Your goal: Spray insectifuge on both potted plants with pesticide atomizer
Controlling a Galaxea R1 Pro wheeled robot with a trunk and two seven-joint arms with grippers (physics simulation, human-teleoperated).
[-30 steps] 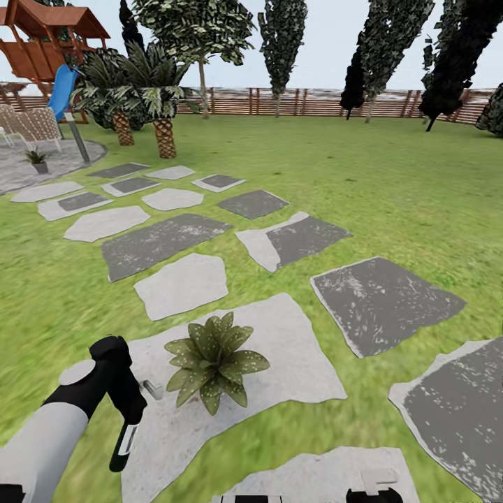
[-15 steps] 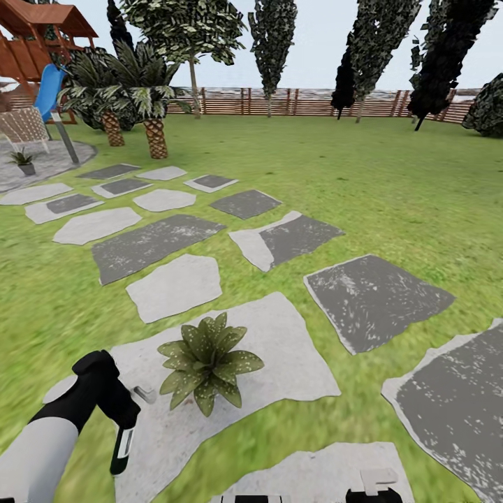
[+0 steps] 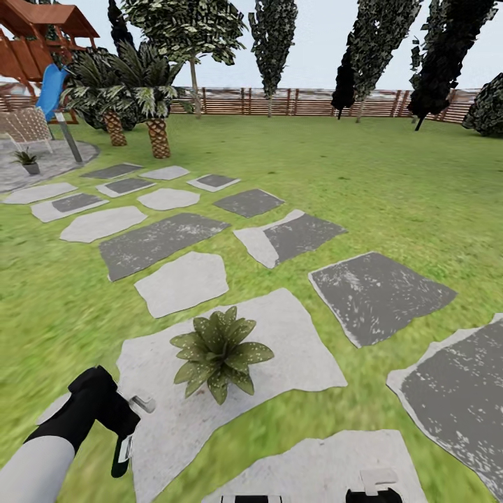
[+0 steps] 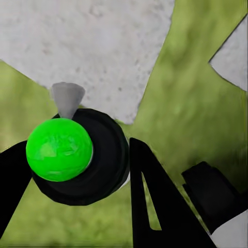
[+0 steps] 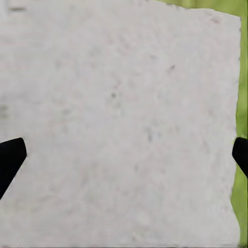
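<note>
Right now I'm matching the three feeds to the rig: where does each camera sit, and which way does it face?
Head view: on the head, facing forward and down over the lawn at a potted plant on a pale stone; the left arm holds the spray bottle.
Left wrist view: looks down along the left gripper at the bottle's top.
Right wrist view: looks down past the right gripper at pale stone.
Shared: left gripper, head and left wrist views.
</note>
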